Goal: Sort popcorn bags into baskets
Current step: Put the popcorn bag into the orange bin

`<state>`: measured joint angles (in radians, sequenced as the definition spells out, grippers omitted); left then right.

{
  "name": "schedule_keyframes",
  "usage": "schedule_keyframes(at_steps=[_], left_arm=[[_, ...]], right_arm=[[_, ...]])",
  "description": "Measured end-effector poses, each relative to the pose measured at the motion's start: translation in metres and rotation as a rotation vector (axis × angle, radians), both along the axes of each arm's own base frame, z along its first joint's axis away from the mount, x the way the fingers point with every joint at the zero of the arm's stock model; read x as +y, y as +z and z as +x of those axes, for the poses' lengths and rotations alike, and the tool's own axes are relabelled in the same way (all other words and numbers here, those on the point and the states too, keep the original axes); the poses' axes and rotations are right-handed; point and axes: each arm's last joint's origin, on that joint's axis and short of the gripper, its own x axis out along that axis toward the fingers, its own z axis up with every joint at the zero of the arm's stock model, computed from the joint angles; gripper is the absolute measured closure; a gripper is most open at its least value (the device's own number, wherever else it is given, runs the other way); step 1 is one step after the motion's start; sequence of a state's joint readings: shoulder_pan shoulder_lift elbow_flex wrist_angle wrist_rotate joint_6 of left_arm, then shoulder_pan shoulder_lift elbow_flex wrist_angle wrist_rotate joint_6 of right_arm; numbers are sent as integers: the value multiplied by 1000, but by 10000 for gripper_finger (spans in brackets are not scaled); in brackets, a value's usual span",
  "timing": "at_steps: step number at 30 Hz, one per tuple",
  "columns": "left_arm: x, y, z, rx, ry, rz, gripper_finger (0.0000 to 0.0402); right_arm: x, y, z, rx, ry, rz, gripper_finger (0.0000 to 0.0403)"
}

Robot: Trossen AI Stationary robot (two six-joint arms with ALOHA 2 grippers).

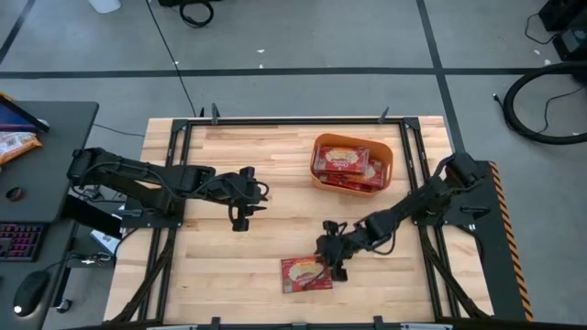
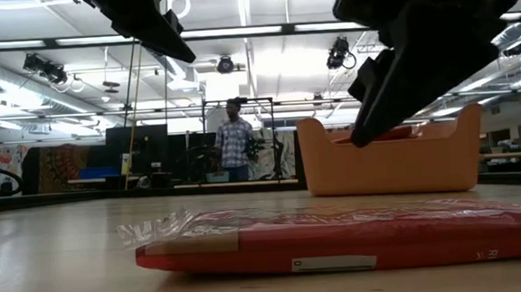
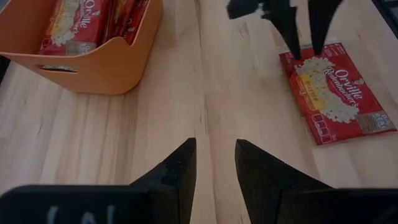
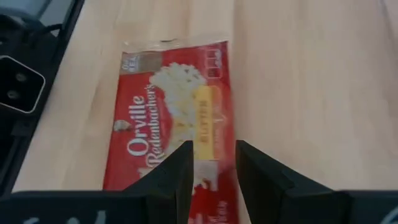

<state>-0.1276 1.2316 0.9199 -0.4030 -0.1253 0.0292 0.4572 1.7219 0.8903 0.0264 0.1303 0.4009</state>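
- Hovering over the last loose popcorn bag [image 1: 305, 274] near the tabletop's [image 1: 238, 266] front edge, the right gripper [image 1: 332, 259] stands part-spread, empty.
- Bag looks light, flat, slippery; pinch one long edge.
- Left gripper [image 1: 244, 207] waits mid-table, part-spread.
- Orange basket [image 1: 352, 182] holds the others.

From my seat this reads as a robotics lab in a big open hall. The wooden table [image 1: 275, 197] stands on a grey floor marked with dark tape lines, with cables [image 1: 550, 105] lying beyond its right side and a desk [image 1: 41, 183] with a keyboard [image 1: 18, 243] and mouse [image 1: 29, 293] just left of it. Looking across the table, I see ceiling strip lights [image 2: 253, 29], rigging and a person [image 2: 233, 139] standing far behind.
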Motion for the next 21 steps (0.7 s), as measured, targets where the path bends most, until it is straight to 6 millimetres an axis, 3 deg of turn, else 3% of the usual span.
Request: schedule_keyframes(at_steps=[15,21], left_arm=[[0,-3,-3,42,11,-8,286],[0,-4,-4,60,11,-6,286]], right_arm=[[79,-13,37,-36,62,-100,280],[90,-25,41,31,71,-143,280]])
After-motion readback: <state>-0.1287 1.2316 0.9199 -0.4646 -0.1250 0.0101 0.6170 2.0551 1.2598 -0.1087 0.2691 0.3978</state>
